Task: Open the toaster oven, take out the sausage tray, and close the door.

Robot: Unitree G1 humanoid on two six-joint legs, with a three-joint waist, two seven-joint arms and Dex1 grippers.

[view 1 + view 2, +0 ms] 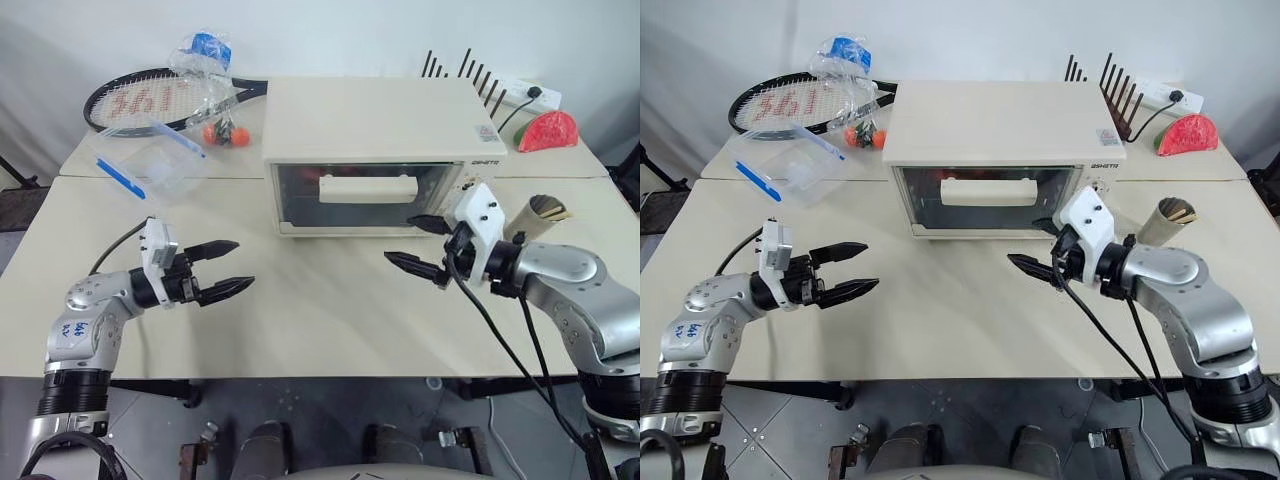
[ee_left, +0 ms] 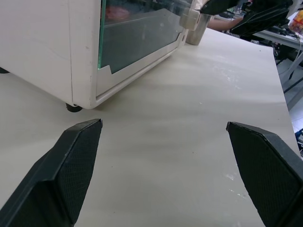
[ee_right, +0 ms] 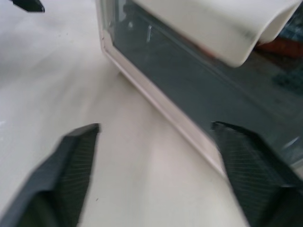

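We see the big cream-white toaster oven (image 1: 385, 150) at the far middle of the tabletop (image 1: 320, 310), its glass door (image 1: 365, 195) shut. Our right claw (image 1: 425, 245) is spread wide near the door's bar handle (image 1: 368, 188), likely ready to pull. Our left claw (image 1: 225, 268) waits spread, well apart.

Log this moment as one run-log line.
door: shut | left pincer: open, empty | right pincer: open, empty, near door's right corner | tray: not out

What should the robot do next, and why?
Probably bring the right gripper up to the handle and close on it. The door of the oven is shut, with something red behind the glass. The right gripper's jaws are open, near the door's lower right corner, touching nothing.
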